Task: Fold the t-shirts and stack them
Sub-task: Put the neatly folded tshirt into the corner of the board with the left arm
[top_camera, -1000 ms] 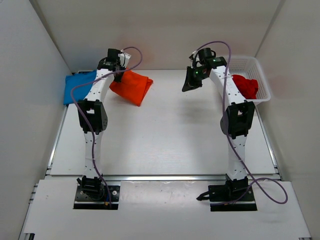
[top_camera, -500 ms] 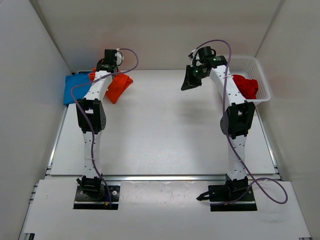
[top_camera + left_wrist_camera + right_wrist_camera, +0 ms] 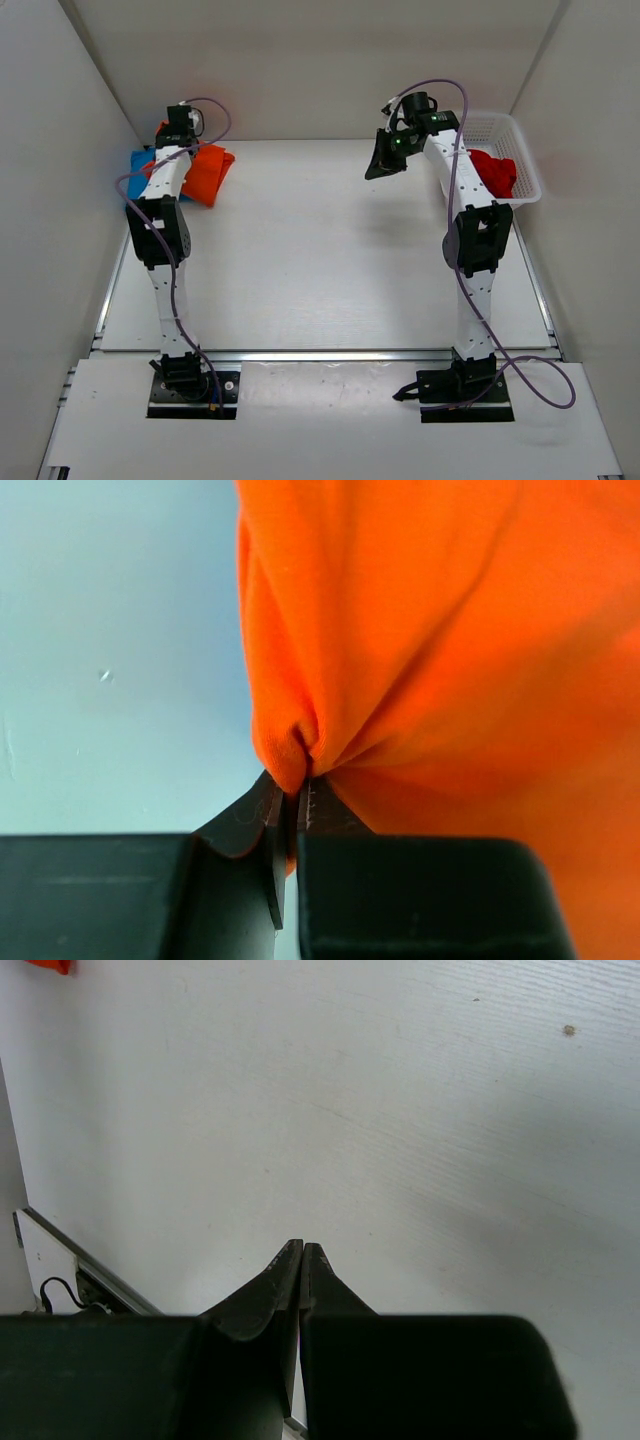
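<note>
1. Nearest to the arm bases, in the lower and middle part of the top view, the white table carried no garment.
2. Further up, right of centre, the right gripper hung above the table with its fingers pressed together and nothing between them.
3. In the upper left of the frame, the left gripper was clamped on a pinched fold of the orange t-shirt, and the bunched cloth spread away from the fingertips.
4. Just left of it lay the blue t-shirt, mostly hidden by the arm. I could not tell whether the orange cloth touched it.
5. In the upper right, the deep red t-shirt sat crumpled inside the white lattice basket.
6. My judgement: the step in hand was stacking, with the orange t-shirt being brought to the blue one. The red one was not yet handled.
7. The next move would call for lowering the orange t-shirt squarely on the blue one and only then opening the fingers, so that the fold does not spring apart. After that, the free right gripper should fetch the red t-shirt.
</note>
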### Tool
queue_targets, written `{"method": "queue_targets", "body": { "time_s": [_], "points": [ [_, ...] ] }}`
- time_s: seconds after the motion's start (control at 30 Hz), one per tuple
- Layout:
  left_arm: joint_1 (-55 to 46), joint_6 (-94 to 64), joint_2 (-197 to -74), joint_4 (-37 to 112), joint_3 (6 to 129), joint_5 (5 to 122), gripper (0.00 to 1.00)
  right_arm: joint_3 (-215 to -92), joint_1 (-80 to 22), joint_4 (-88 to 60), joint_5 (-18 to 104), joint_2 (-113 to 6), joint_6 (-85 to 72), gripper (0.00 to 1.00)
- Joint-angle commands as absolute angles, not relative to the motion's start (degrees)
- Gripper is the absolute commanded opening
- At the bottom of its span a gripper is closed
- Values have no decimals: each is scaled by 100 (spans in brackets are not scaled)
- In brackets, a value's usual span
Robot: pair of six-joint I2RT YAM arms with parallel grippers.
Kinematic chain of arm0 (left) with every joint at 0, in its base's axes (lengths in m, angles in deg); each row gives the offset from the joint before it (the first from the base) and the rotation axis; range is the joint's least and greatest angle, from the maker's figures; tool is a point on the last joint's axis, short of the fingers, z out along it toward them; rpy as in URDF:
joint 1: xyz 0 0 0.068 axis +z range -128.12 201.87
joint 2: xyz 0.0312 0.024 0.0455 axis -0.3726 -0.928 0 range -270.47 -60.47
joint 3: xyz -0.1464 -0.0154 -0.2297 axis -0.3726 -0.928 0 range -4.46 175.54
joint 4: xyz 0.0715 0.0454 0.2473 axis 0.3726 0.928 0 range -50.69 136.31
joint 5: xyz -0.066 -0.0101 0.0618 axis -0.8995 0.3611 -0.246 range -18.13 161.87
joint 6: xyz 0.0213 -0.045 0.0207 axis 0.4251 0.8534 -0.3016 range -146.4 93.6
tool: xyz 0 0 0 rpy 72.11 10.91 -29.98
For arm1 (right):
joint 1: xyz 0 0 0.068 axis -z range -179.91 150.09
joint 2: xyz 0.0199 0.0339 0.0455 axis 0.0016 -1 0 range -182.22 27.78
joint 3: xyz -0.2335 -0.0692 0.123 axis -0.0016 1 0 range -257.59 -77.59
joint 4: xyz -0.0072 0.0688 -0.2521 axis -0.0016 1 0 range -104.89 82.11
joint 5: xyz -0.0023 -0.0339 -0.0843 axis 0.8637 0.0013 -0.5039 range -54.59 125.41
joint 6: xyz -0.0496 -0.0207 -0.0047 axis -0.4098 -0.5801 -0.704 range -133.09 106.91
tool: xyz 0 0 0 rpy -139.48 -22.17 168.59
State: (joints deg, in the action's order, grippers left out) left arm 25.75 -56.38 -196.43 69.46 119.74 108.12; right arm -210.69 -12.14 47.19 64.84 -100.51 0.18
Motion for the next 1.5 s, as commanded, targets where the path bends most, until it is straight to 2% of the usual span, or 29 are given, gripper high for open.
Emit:
{"method": "queue_targets", "body": {
  "time_s": [0.0,0.8,0.83,0.9,0.97,1.0,1.03,1.3,1.4,1.47],
  "points": [
    [2838,-5268,-19117,6823,12236,11028,0,-21215,-1195,4628,6538,-9975,-26,0],
    [3224,-5602,-19336,6331,11868,11608,1,-21259,-1283,4585,6626,-10080,-26,0],
    [3172,-5594,-19301,6296,11824,11651,5,-21233,-1266,4610,6609,-10072,-26,0],
    [3163,-5690,-19336,6120,11631,11861,23,-21259,-1266,4593,6670,-10081,-61,0],
    [3146,-5760,-19275,6041,11394,12011,60,-21233,-1257,4584,6696,-10098,-44,0],
    [3172,-5760,-19292,6049,11280,12012,69,-21224,-1274,4593,6705,-10107,-79,0],
    [3146,-5778,-19249,6032,11261,12082,98,-21198,-1248,4584,6714,-10072,-70,0],
    [3128,-5761,-18985,5943,11322,12188,98,-21206,-1239,4584,6741,-10063,-87,0],
    [2970,-5453,-18801,6320,11603,11863,99,-21233,-1231,4593,6697,-10002,-97,0],
    [2768,-5042,-18642,6960,11840,11120,99,-21207,-1152,4698,6434,-9870,-193,0]
  ]
}}
